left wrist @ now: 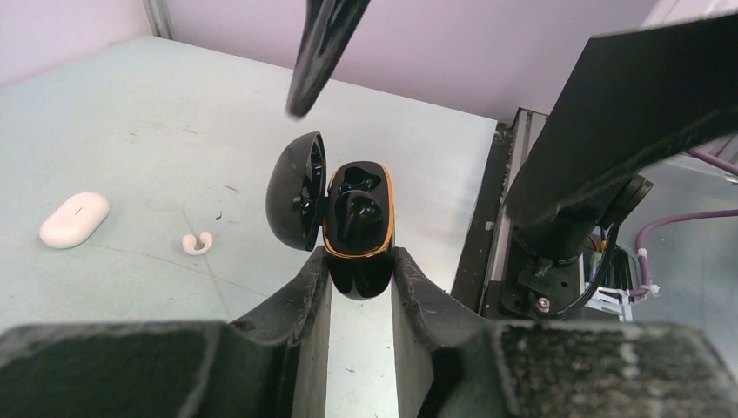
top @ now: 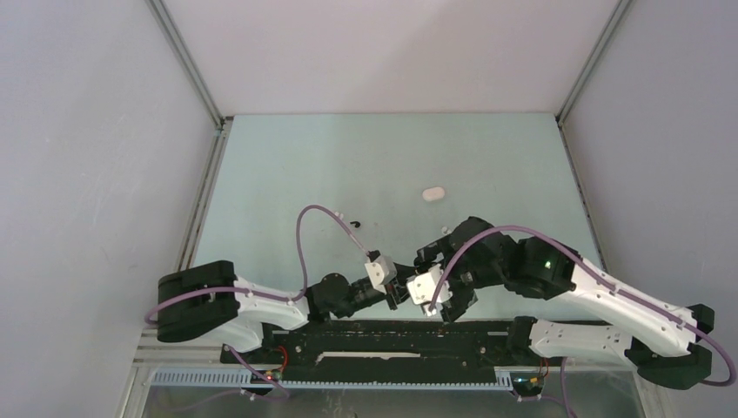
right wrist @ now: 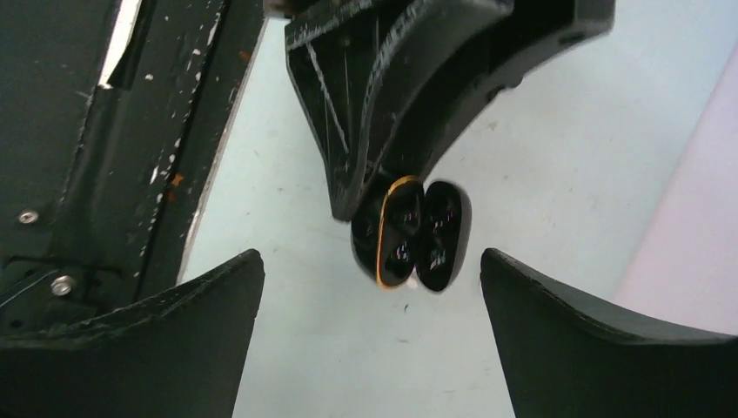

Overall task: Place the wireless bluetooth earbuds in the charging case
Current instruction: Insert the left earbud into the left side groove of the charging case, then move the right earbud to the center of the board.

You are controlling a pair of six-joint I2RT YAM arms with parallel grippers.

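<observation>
Left end effector point(left wrist: 361, 261): closed narrowly on the lower body of the black, orange-rimmed charging case point(left wrist: 357, 228), held off the counter point(left wrist: 130, 131) with its lid point(left wrist: 296, 192) swung open. The left arm lies low, elbow out to its own side, forearm reaching inward. Right end effector point(right wrist: 367, 259): spread wide and holding nothing, wrist bent down over the case, with one fingertip point(left wrist: 318, 52) just above the lid. A black earbud point(left wrist: 355, 213) sits in the case's well; whether the second well is filled cannot be told. A white earbud point(left wrist: 197, 242) lies on the counter near the lid side of the case, and a white case point(left wrist: 74, 218) lies beyond it.
</observation>
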